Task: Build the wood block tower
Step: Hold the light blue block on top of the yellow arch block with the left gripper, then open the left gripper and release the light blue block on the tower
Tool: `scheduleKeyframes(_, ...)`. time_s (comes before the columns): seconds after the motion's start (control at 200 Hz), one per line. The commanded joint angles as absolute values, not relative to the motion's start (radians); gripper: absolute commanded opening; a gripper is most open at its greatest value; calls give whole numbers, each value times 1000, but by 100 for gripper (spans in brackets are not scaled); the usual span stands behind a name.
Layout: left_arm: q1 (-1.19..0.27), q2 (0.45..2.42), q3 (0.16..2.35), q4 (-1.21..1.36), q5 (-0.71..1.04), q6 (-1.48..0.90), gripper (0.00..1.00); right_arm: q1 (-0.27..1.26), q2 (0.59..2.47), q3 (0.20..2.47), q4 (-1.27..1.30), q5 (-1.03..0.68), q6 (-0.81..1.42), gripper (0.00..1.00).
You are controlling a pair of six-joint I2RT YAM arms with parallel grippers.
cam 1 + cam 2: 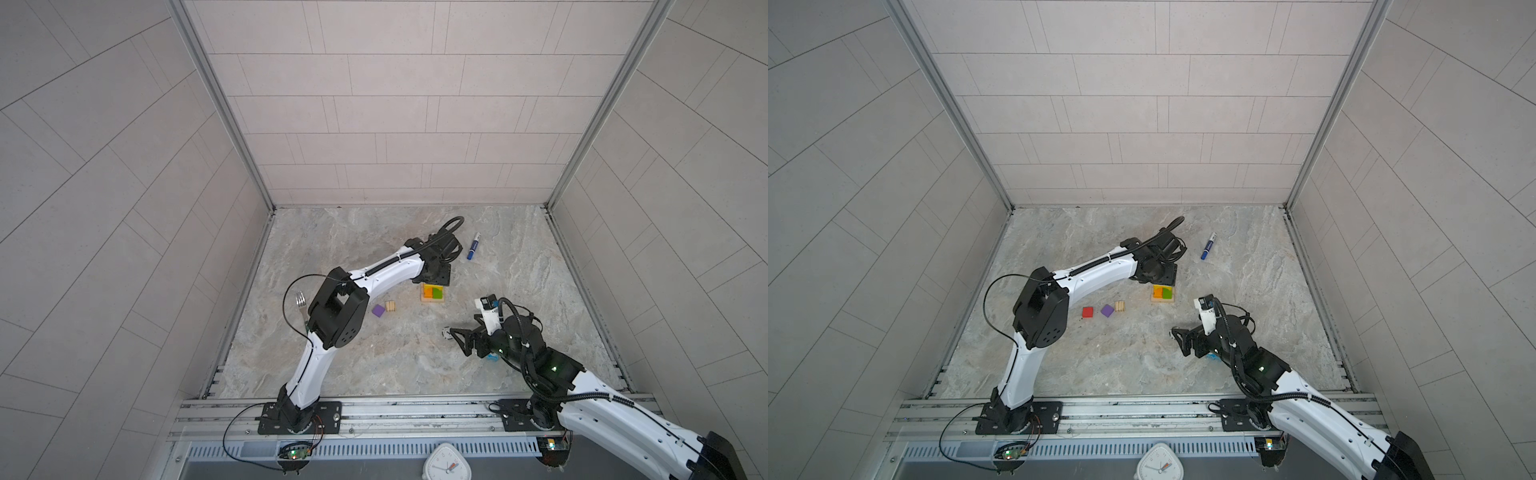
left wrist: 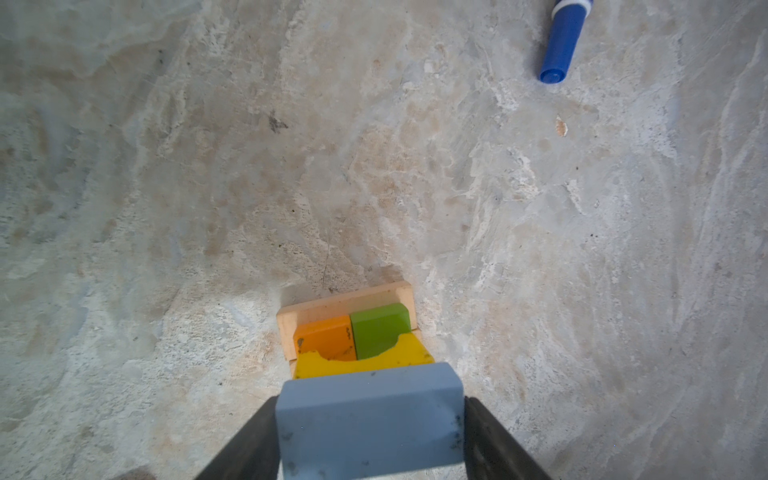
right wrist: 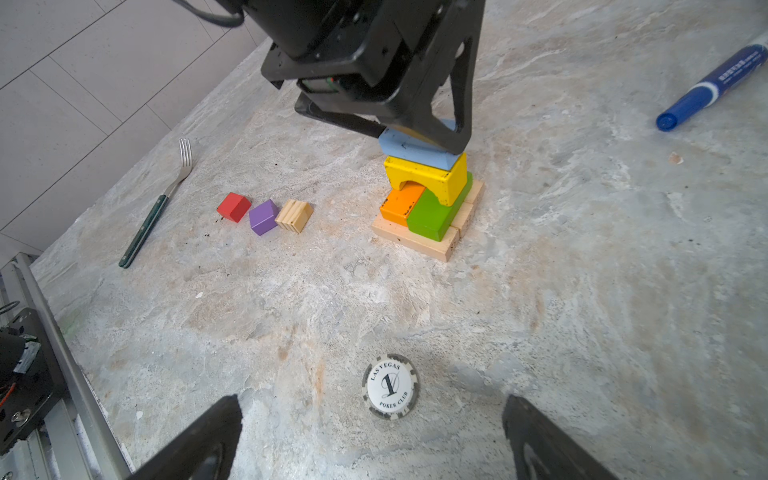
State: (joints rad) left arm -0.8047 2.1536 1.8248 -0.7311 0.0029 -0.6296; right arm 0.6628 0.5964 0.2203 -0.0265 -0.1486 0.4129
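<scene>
The tower (image 3: 428,208) stands mid-table: a tan base, an orange bar and a green bar, and a yellow arch on top. It shows in both top views (image 1: 432,294) (image 1: 1163,293). My left gripper (image 2: 370,401) is shut on a blue block (image 2: 370,419), which it holds by the ends. In the right wrist view the blue block (image 3: 411,147) rests on the yellow arch. A red cube (image 3: 234,207), a purple cube (image 3: 264,217) and a striped natural cube (image 3: 294,216) lie in a row to the tower's left. My right gripper (image 3: 371,401) hangs open and empty, nearer the front.
A poker chip (image 3: 390,386) lies on the table under my right gripper. A fork (image 3: 156,203) lies beyond the red cube, toward the left wall. A blue marker pen (image 3: 715,83) rests behind and to the right of the tower. A white clock (image 1: 446,461) sits at the front rail.
</scene>
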Motion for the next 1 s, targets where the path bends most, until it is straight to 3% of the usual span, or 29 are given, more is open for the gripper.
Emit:
scheduleKeyframes(0.0, -802, 2169, 1826, -750, -14, -632, 70, 667, 591, 210, -22, -134, 417, 99)
scheduleKeyframes(0.991, -802, 2140, 1781, -735, -5, -648, 71, 667, 596, 210, -20, -136, 419, 100)
